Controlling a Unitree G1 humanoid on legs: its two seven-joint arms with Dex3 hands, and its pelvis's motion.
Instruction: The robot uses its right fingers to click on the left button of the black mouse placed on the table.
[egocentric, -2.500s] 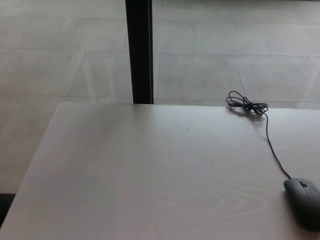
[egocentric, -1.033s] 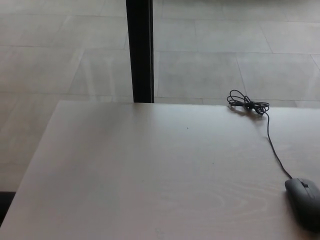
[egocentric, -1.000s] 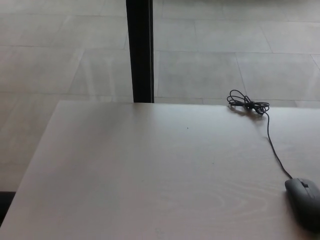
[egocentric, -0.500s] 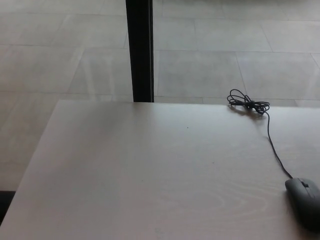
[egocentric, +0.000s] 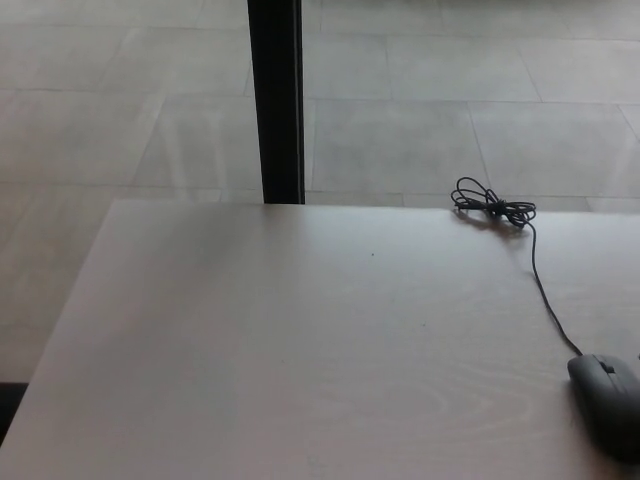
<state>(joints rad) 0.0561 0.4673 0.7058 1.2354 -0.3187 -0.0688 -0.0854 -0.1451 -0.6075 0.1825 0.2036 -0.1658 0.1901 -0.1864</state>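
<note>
Pale floor tiles fill the background beyond a light wooden table (egocentric: 300, 340), with a dark upright post (egocentric: 275, 100) standing behind its far edge. On the table, the black mouse (egocentric: 607, 402) sits at the near right, partly cut off by the picture's right edge. Its cord (egocentric: 546, 295) runs away from it toward the far edge and ends in a tangled bundle (egocentric: 492, 211). The rest of the tabletop shows nothing else.

Neither of the robot's hands is in view, so whether their fingers are apart or together cannot be told. The task looks to be at its very start: the mouse is untouched, and the approach has not yet shown itself.

The next move calls for the right hand to come in from the right side and settle above the front of the mouse, with one finger over the left button, beside the small wheel (egocentric: 605, 370). A light downward press should do; too much sideways push would likely slide the mouse on the smooth table.
</note>
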